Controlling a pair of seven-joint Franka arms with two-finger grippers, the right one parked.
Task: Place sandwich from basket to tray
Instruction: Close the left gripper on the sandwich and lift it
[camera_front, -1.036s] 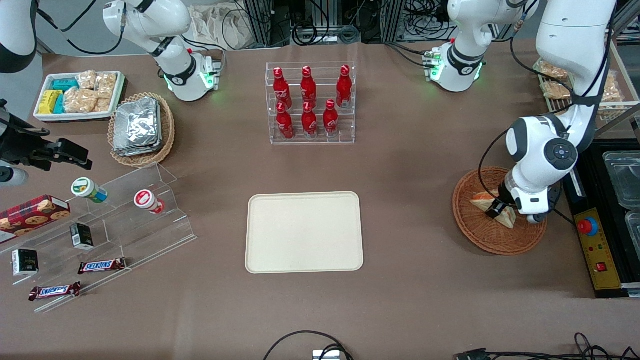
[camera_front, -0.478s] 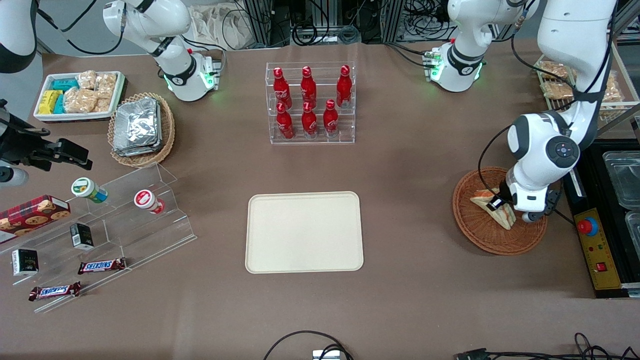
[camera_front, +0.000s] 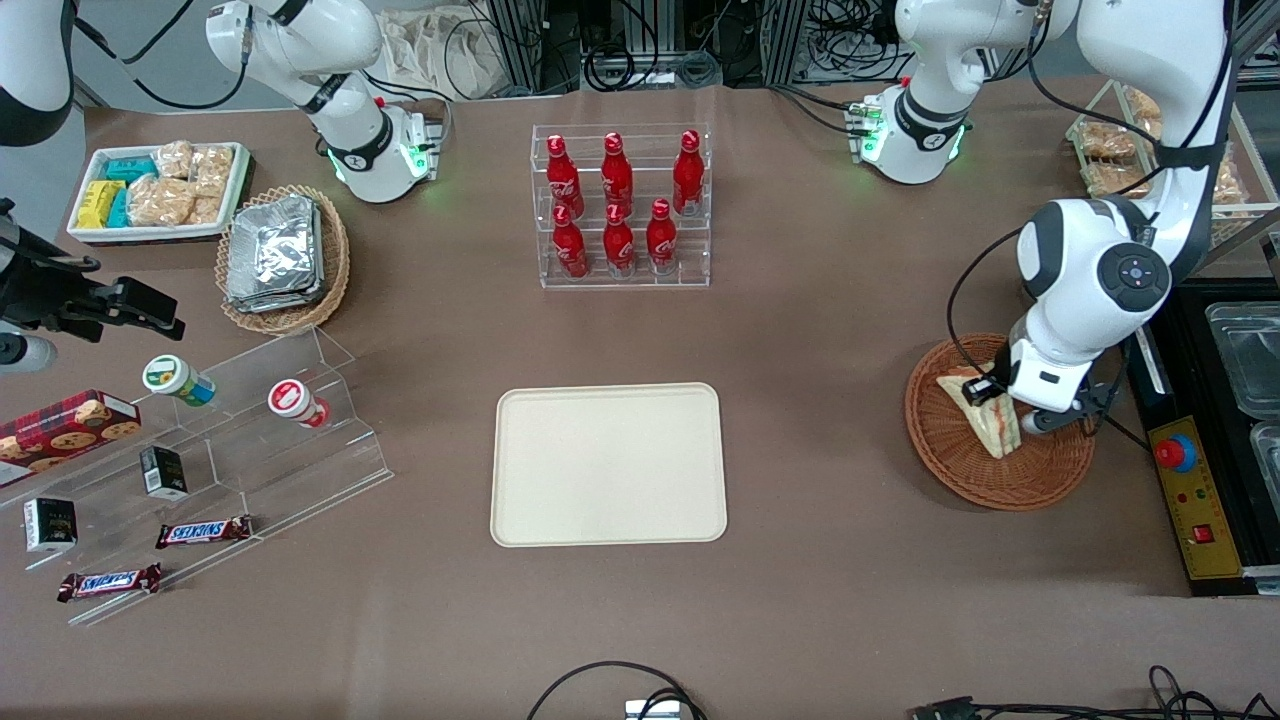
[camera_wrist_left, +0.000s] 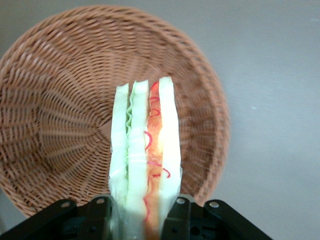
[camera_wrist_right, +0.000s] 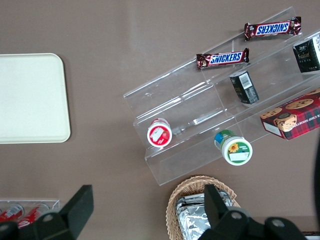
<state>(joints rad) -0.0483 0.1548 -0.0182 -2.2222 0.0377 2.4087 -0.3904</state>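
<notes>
Toward the middle of the table, the tray (camera_front: 608, 464) is lying flat, well apart from the basket (camera_front: 960, 462), which is sitting toward the working arm's end. The sandwich (camera_front: 985, 413) is being held on edge above the basket's bowl, filling layers showing. It is being pinched between the closed-in fingers (camera_wrist_left: 102, 220) of the left gripper (camera_front: 1000, 402), over the basket.

Front view overhead, whole table; left wrist close above basket (camera_wrist_left: 60, 100), shared with front (camera_front: 960, 470)
</notes>
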